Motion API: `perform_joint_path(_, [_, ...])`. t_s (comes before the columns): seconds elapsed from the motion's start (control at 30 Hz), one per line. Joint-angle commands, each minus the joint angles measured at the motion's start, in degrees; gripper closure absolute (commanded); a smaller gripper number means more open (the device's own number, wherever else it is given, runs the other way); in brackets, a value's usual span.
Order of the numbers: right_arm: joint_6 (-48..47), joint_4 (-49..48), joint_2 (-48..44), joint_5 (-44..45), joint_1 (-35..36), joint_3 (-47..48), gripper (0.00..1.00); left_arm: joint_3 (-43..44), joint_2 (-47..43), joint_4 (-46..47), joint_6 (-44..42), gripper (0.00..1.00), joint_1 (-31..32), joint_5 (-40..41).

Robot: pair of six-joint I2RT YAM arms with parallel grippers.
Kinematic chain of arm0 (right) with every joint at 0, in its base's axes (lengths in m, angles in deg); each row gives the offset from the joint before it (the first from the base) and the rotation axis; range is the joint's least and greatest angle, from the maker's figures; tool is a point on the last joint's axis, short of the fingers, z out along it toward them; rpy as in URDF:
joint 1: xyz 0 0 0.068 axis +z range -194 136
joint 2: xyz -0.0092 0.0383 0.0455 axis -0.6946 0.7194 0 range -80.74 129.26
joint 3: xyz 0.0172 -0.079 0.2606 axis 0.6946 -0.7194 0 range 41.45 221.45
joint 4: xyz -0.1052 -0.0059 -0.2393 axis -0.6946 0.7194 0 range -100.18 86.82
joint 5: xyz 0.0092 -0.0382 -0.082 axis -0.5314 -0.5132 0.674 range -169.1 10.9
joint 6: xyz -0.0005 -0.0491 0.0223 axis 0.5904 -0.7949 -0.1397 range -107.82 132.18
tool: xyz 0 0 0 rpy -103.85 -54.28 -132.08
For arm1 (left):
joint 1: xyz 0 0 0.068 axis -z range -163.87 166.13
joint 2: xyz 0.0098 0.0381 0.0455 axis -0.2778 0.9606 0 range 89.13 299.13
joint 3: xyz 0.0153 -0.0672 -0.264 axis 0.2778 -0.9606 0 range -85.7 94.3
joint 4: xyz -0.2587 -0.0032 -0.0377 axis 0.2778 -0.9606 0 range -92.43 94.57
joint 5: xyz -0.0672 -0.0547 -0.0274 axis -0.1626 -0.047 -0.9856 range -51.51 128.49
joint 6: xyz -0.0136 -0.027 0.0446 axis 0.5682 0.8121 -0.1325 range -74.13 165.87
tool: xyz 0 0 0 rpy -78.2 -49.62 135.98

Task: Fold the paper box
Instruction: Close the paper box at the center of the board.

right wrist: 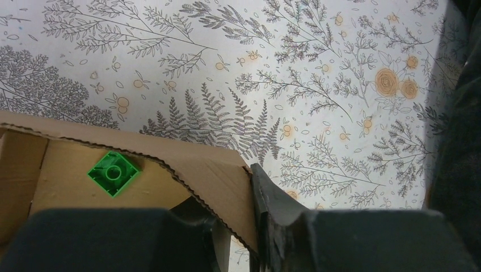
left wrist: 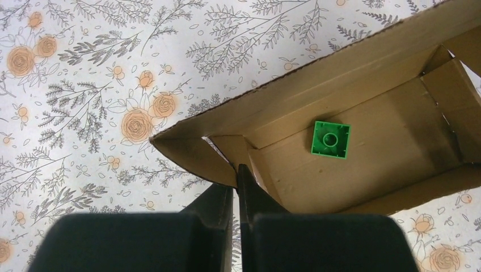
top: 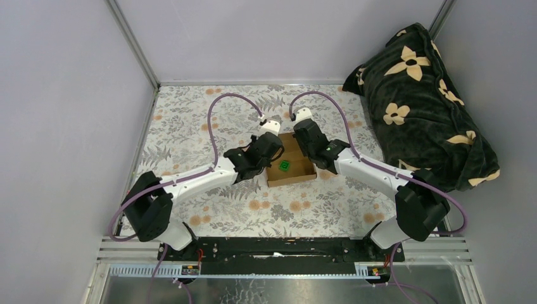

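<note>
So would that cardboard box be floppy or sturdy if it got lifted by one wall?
Probably light and a bit bendy: the paper box has thin walls with loose corner flaps. It may slide easily when pushed, sitting flat on the cloth. The green cube inside would likely slide if it tilts.

Paper box (top: 301, 170): plain brown, unprinted cardboard. We see it as an open-topped rectangular tray, base flat on the floral table (top: 209, 126) near its middle. We note walls raised on all sides. One long wall (left wrist: 317, 85) leans outward, a corner flap (left wrist: 224, 156) is folded inward, and a wavy-cut upper edge (right wrist: 187, 164) is visible.
</note>
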Motion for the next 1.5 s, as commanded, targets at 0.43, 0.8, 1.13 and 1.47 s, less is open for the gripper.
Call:
perform_joint_path(0.43, [9.84,-11.73,-1.69,-0.2,4.96,-1.4,0.77,6.26,3.63,6.54,5.33,0.94,4.16,2.53])
perform_joint_path(0.8, [15.26,-10.18,-0.35,2.02,5.26,-0.73,0.77,4.14,2.87,6.76,6.3,0.94,4.8,3.37])
perform_joint_path(1.13, [19.36,-5.66,1.23,2.95,5.26,2.42,0.77,4.07,2.6,6.9,6.25,0.94,4.84,3.48])
perform_joint_path(1.47, [23.5,-4.32,1.02,6.51,5.5,1.51,0.77,2.22,1.73,7.64,6.92,0.94,4.98,3.46])
